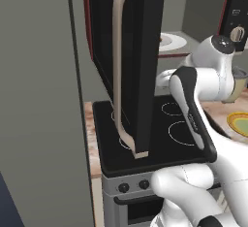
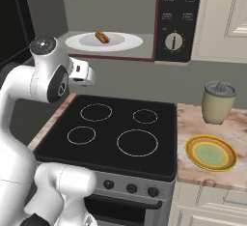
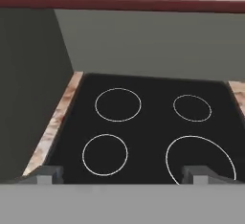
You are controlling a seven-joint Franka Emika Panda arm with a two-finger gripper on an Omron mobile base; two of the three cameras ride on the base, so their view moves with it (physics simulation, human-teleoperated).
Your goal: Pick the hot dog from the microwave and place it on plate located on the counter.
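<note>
Right base view is showing the small brown-tan oblong hot dog (image 2: pixel 102 37) sitting light, soft and likely slippery, calling for a gentle mid-length pinch, while the claw (image 3: pixel 119 174) is standing wide with nothing in it.

Flat, even, shadowless rendered light; sharp.

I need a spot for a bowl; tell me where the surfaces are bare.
The black stovetop is bare across all four rings. On the counter right of it, the plate and the beige juicer crowd the middle, leaving a strip by the stove. In the microwave, the white dish holds the hot dog.
</note>
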